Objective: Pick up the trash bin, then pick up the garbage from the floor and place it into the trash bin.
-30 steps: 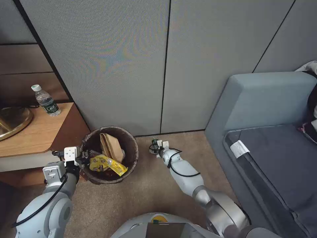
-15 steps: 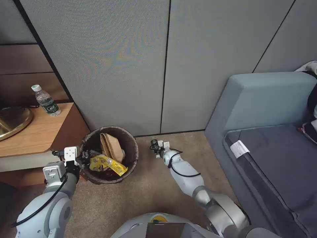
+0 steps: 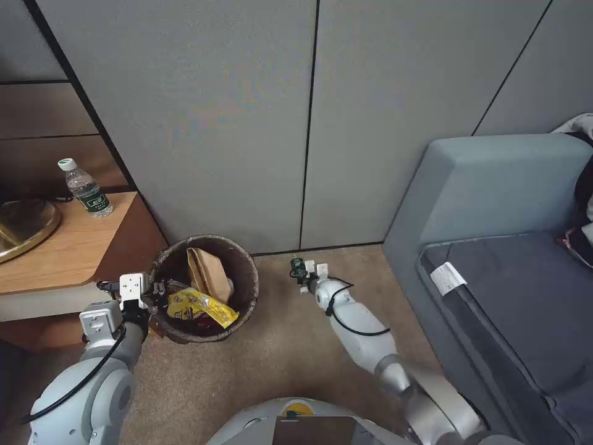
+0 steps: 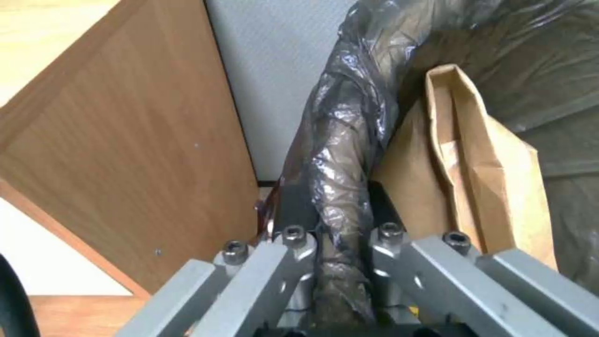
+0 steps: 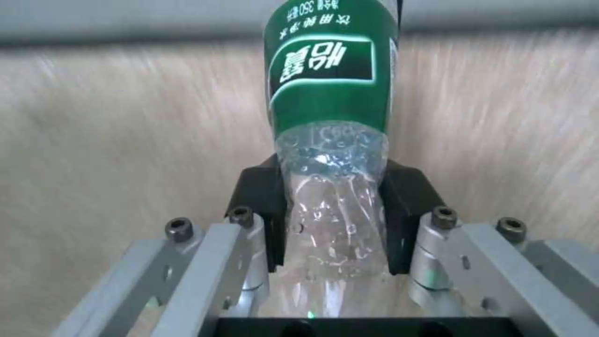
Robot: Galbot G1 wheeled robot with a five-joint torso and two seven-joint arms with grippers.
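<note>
Green-labelled plastic bottle (image 5: 329, 140) sits pinched between the closed jaws of the right gripper (image 3: 307, 277), at centre frame just above the carpet (image 3: 278, 358) near the wall. At lower left, the left gripper (image 3: 155, 292) has its jaws clamped on the trash bin (image 3: 244, 272) rim, brown paper bag (image 3: 209, 273) and yellow wrapper (image 3: 201, 306) inside.

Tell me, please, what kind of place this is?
Probably a hotel room or small lounge: a carpeted floor, a grey upholstered sofa, a wooden side table with a water bottle, and a lined trash bin by the panelled wall.
</note>
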